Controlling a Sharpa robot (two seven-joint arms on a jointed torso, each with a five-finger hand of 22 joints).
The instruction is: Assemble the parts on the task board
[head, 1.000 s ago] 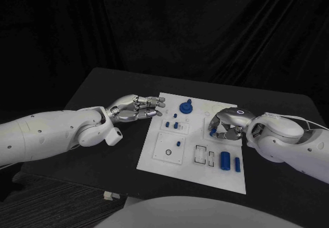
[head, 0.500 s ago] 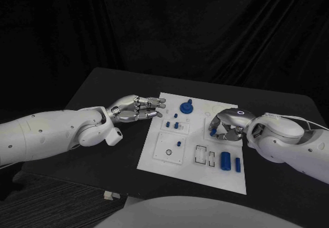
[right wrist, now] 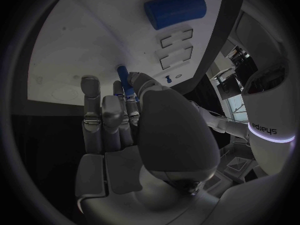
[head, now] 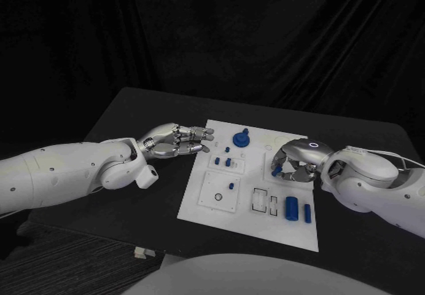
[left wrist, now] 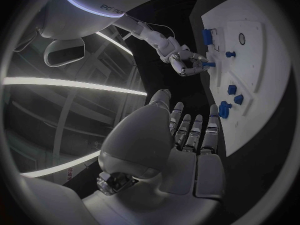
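Observation:
The white task board point(head: 199, 206) lies mid-table. My right hand point(head: 296, 161) hovers over its right half and pinches a small blue peg point(head: 276, 169) between thumb and fingertips. The right wrist view shows that peg point(right wrist: 123, 80) close above the board point(right wrist: 75, 45), with a fat blue cylinder point(right wrist: 175, 11) beyond. My left hand point(head: 177, 140) sits at the board's far left edge, holding nothing, fingers loosely extended point(left wrist: 187, 132). A blue knob point(head: 240, 139) stands near the far edge. Three small blue pieces point(head: 222, 161) stand below it.
Near the front right of the board lie the blue cylinder point(head: 290, 207) and a thin blue bar point(head: 306, 212), beside empty slots point(head: 258, 200). A black ring point(head: 218, 197) and one small blue piece point(head: 231, 184) occupy the left panel. Black table point(head: 132, 110) surrounds the board.
The right hand has crept a touch upward with the peg. The left hand has stayed still.

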